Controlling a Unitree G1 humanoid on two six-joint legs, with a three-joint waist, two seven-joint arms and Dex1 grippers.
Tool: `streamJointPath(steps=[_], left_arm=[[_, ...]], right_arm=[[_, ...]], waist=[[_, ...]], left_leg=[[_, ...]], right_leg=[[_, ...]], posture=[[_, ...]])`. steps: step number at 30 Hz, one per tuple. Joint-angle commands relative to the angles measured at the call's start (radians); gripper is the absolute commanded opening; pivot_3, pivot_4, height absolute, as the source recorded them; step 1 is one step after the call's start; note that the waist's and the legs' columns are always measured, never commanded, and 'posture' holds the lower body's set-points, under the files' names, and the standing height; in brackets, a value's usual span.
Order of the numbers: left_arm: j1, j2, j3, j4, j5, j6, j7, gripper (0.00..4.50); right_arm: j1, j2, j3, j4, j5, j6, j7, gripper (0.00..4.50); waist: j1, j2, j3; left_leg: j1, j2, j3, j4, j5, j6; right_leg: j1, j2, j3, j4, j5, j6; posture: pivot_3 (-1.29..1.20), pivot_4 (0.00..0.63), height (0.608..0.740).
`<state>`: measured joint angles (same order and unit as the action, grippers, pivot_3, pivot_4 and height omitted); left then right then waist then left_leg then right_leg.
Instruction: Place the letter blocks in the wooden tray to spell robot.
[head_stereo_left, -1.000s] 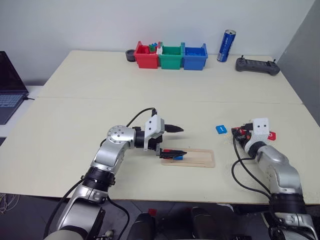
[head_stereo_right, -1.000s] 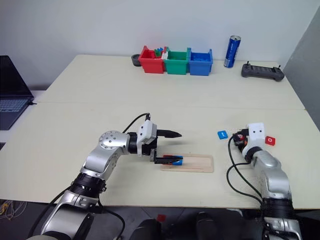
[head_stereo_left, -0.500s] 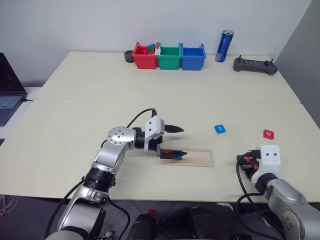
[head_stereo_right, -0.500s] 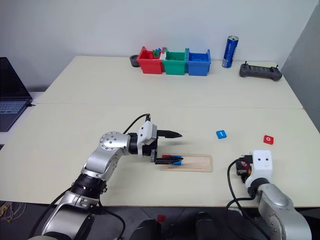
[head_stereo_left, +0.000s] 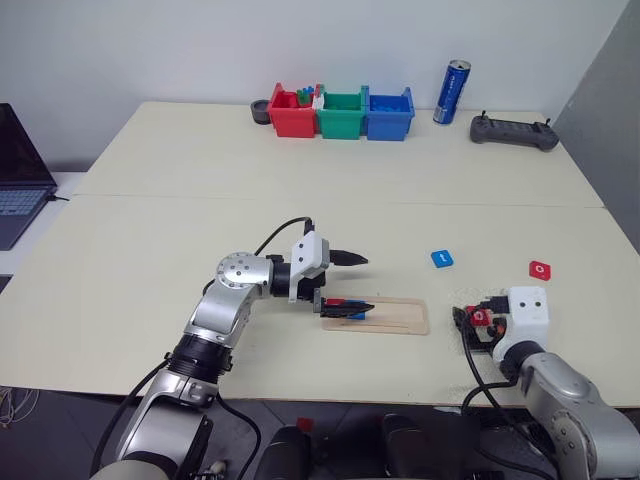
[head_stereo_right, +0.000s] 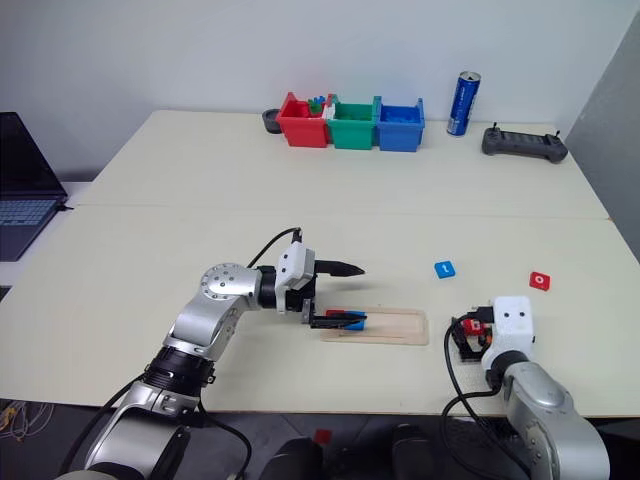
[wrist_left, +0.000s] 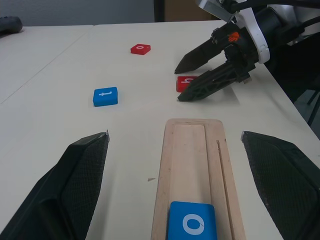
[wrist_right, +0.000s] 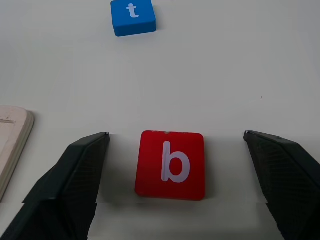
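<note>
Two blocks already sit at the left end of the wooden tray (head_stereo_left: 385, 315), the blue o block (wrist_left: 191, 224) and what seems a red one beside it. Our right gripper (wrist_right: 170, 165), fingers spread, straddles the red b block (wrist_right: 170, 164) lying flat just right of the tray; closing off-centre could skid it away. Our left gripper (head_stereo_left: 345, 283) reaches rightward over the tray's left end, fingers apart and empty. The blue t block (head_stereo_left: 442, 259) and red o block (head_stereo_left: 540, 268) lie farther right

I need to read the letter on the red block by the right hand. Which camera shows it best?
The right wrist view: the red block lies flat between the open right hand fingers, its white b readable. The left wrist view shows it at a slant, partly hidden behind those fingers; the eye views give a small red patch.
</note>
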<state>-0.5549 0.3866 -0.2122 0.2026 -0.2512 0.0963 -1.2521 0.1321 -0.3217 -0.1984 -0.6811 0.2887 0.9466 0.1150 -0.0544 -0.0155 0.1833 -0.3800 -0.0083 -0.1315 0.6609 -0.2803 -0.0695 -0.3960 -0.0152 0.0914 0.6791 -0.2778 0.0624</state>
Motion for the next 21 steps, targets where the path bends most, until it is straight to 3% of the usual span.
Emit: streamJointPath(steps=[1,6,10,17,21], left_arm=[[-0.009,-0.006,-0.004,-0.010,0.000,-0.023,0.003,4.50],[-0.042,-0.026,-0.006,0.048,0.012,-0.063,-0.001,4.50],[-0.063,-0.033,-0.008,0.083,0.011,-0.081,-0.013,4.50],[-0.059,-0.033,-0.026,0.079,0.008,-0.090,-0.047,4.50],[-0.056,-0.022,-0.031,0.064,0.007,-0.081,-0.068,4.50]], right_arm=[[-0.028,-0.135,-0.095,-0.078,0.060,-0.053,0.153,4.47],[0.036,-0.439,-0.183,0.015,0.158,-0.267,0.610,4.47],[0.049,-0.584,-0.144,0.194,0.130,-0.523,0.895,4.47],[-0.154,-0.645,0.055,0.588,0.002,-0.835,1.102,4.47],[-0.272,-0.632,0.122,0.707,-0.010,-0.872,1.152,4.47]], waist=[[0.001,0.000,0.000],[0.003,-0.001,0.001],[0.001,-0.003,0.002],[-0.003,-0.004,0.003],[-0.002,-0.003,0.003]], left_leg=[[0.000,0.000,0.000,0.000,0.000,0.000],[0.000,0.000,-0.001,0.000,0.000,0.000],[0.003,0.000,-0.001,0.000,0.000,0.001],[0.005,0.000,0.000,0.000,0.000,0.001],[0.005,0.000,0.000,0.000,0.000,0.001]], right_leg=[[0.000,0.000,0.000,0.000,0.000,0.000],[0.002,0.000,-0.002,-0.001,0.000,0.000],[0.006,0.001,-0.003,-0.004,0.000,0.000],[0.008,0.000,-0.001,-0.004,0.000,0.000],[0.008,0.000,-0.001,-0.004,0.000,0.000]], posture=[[0.00,0.150,0.740],[0.00,0.150,0.740],[0.00,0.150,0.740],[0.00,0.150,0.740],[0.00,0.150,0.740]])
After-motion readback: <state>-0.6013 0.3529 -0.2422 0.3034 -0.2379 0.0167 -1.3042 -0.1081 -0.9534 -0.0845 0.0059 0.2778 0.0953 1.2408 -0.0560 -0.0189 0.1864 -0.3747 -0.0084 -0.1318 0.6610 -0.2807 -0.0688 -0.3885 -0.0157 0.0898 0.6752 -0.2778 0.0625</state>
